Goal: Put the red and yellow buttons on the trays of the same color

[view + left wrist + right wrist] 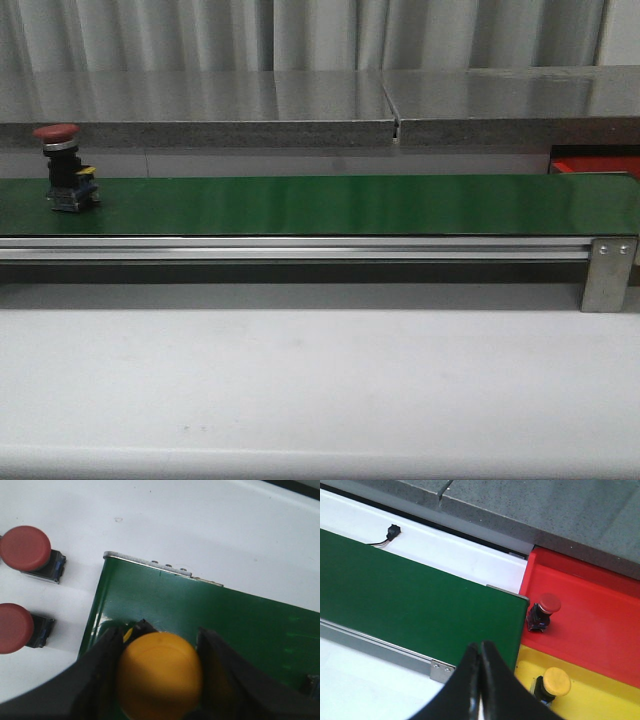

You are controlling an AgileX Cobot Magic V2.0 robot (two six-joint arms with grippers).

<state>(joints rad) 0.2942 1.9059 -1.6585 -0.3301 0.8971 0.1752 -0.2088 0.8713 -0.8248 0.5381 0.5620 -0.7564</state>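
Note:
My left gripper (161,635) is shut on a yellow button (159,672), its black fingers pressed against both sides of the cap over the end of the green belt (225,625). Two red buttons (25,547) (15,628) stand on the white table beside that end. Another red button (62,165) rides on the belt (330,205) at its left. My right gripper (481,647) is shut and empty above the belt's other end. There a red tray (600,615) holds a red button (544,611), and a yellow tray (605,695) holds a yellow button (555,682).
A corner of the red tray (595,162) shows behind the belt's right end. A grey stone ledge (300,110) runs along the back. The belt's aluminium rail (300,250) and end bracket (608,272) face the white tabletop (320,380). A small black plug (393,530) lies behind the belt.

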